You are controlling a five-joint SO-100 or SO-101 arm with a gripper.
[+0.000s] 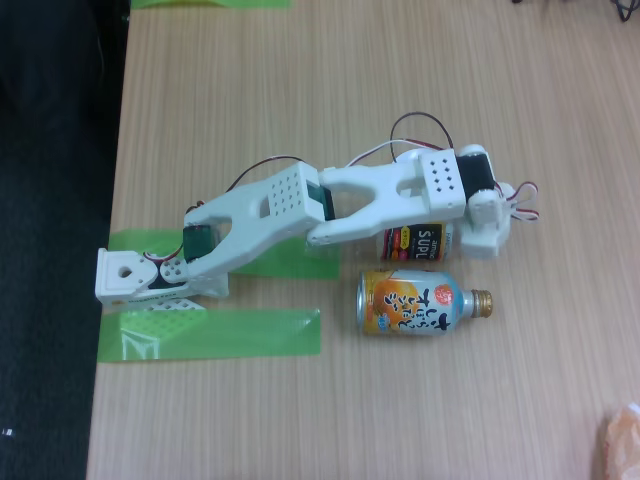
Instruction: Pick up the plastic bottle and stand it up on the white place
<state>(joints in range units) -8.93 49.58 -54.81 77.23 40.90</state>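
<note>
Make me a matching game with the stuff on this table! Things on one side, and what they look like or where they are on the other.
Things:
1. plastic bottle
2. orange can
3. green tape
4. robot arm

Descriptions:
A. flat strips stuck near the table's left edge
B. white, stretched across the table
C. lying down, partly hidden under the arm
D. lying down, gold neck pointing right

Pairs: 1-C, 2-D, 3-A, 4-B

An orange-and-silver bottle-can [415, 303] with a gold neck lies on its side on the wooden surface [300, 90]. Green tape strips [215, 333] run to its left. Something orange-pink [622, 440] shows bottom right.
</note>
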